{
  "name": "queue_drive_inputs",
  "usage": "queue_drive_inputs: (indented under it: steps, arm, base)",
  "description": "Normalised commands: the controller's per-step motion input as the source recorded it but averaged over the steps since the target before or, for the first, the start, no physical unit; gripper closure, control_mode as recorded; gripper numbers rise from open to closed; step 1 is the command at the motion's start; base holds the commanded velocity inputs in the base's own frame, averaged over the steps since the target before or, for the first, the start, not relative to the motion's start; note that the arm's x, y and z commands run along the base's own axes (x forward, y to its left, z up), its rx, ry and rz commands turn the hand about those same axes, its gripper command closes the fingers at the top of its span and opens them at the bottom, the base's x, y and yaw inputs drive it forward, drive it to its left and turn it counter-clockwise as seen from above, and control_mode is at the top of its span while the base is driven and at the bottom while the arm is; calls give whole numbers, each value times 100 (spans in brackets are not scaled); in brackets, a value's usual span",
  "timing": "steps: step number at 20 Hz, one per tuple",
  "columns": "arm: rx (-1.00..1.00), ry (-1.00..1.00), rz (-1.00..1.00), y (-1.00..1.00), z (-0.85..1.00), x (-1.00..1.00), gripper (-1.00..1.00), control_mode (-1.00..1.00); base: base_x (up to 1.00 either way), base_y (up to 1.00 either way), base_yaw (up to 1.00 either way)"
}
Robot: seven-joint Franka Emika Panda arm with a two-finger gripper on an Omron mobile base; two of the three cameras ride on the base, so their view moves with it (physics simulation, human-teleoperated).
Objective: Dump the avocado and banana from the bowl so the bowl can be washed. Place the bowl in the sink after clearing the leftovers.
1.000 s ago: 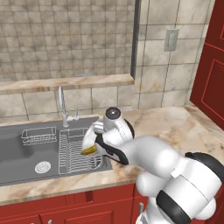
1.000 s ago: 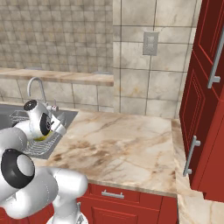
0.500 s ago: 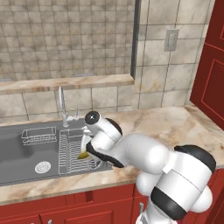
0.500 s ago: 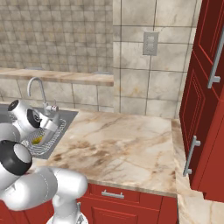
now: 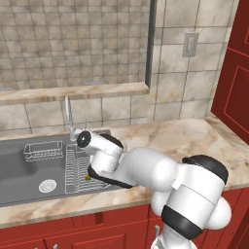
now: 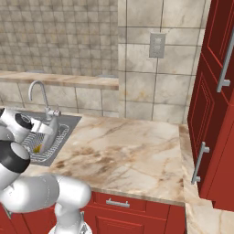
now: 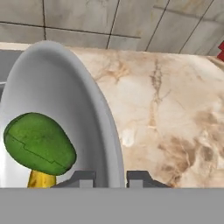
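The claw [image 7: 110, 176] is clenched on the rim of the wide, shallow, light grey-white bowl [image 7: 65, 96], held tilted over the dark grey metal sink [image 5: 19, 170] at the marble counter's [image 6: 132, 155] left edge. Risk: the dark green glossy avocado [image 7: 39, 144] and yellow banana [image 7: 40, 179] can roll into the basin, and the rim grip may slip.

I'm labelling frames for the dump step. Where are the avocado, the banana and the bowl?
avocado [image 7: 39, 143]: hand view, middle of its green skin.
banana [image 7: 41, 180]: hand view, yellow part below the avocado.
bowl [image 7: 57, 83]: hand view, bare inner wall.
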Motion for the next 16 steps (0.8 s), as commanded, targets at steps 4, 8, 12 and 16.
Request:
queue_drive_inputs:
  steps: [4, 8, 12, 16]
  arm:
    - [-30, -7, 0, 29, 6, 0, 100, -100]
    - [-24, -16, 0, 20, 7, -10, 100, -100]
    - [-18, -9, 0, 1, 18, 0, 100, -100]
    - [-7, -3, 0, -1, 0, 0, 100, -100]
  base:
    - [0, 0, 0]
    - [0, 0, 0]
    - [0, 0, 0]
    - [0, 0, 0]
